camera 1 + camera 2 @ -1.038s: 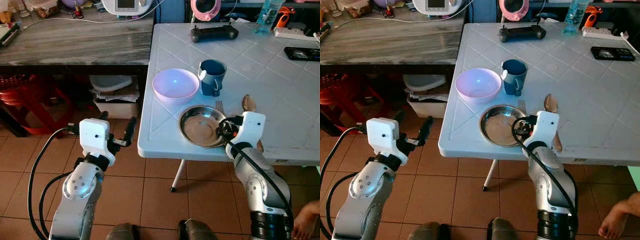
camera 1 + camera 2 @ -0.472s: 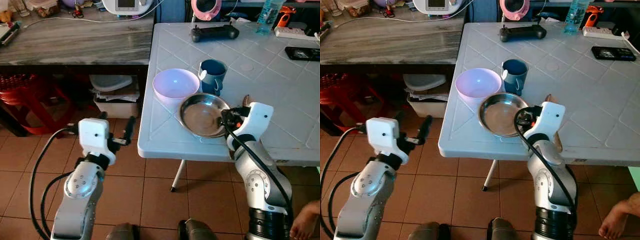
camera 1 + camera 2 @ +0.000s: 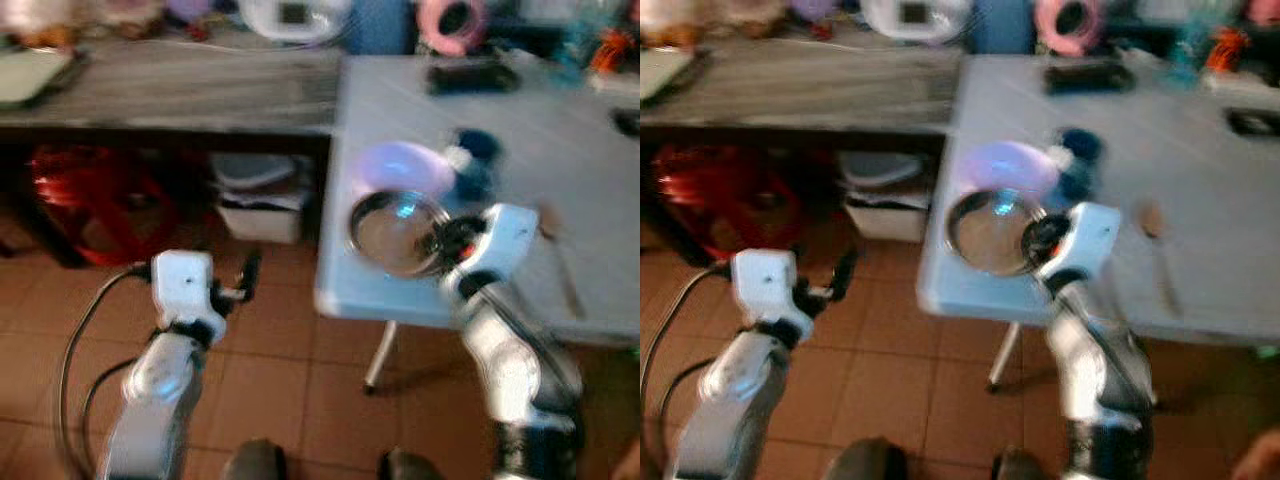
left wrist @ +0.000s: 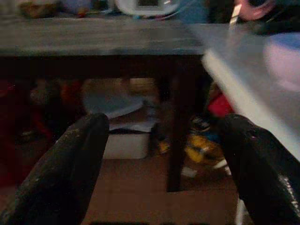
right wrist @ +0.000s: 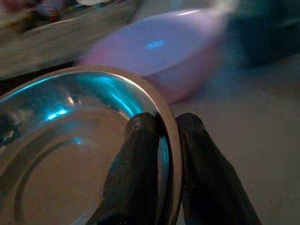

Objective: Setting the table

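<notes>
Here our right hand (image 5: 161, 140) pinches the steel plate (image 3: 392, 230) by its rim, fingers either side, to carry it above the tabletop (image 3: 590, 150). Our left hand (image 4: 164, 164) hangs wide, idle.

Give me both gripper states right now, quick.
Left gripper: open, holding nothing, beside the table.
Right gripper: closed on the rim of the metal plate.

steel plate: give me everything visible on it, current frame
The steel plate is round, shallow and shiny, with a raised rim and a flat centre that looks empty. The right gripper is shut on its rim, one finger inside, one outside. It sits tilted near the white table's front corner, next to the lilac bowl. Head views are blurred, so whether it touches the table is unclear.
</notes>
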